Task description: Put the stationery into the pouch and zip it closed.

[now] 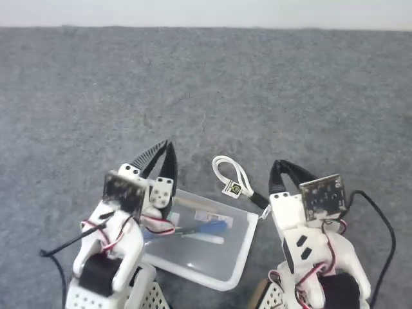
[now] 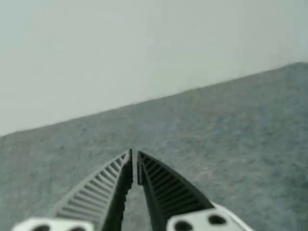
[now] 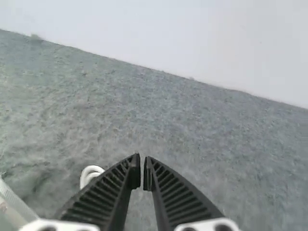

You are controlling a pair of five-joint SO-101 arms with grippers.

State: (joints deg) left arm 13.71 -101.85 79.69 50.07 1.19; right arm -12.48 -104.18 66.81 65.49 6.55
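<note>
Locate the pouch (image 1: 214, 260) on the grey table (image 1: 193, 96) at the near edge, between the two arms. It is a clear, flat case with rounded corners, lying flat. Its left end sits under the left arm, so you cannot judge its full length. The visible top edge runs from the left arm towards the right arm, tilted slightly nearer on the right.

The stationery (image 1: 205, 228) is inside: slim items, one of them blue, lying lengthwise along that same left-to-right line.

A white cord (image 1: 229, 171) loops out from the pouch's far right corner onto the table. It carries a small tag (image 1: 233, 188) with a dark mark. A pale slip inside the pouch also bears print. Neither can be read.

Check the left gripper (image 1: 167, 144) (image 2: 134, 154): the tips are almost touching, nothing between them, raised over the pouch's far left corner.

Check the right gripper (image 1: 278, 165) (image 3: 142, 158): closed to a hairline gap, holding nothing, just beside the cord (image 3: 90, 174).
</note>
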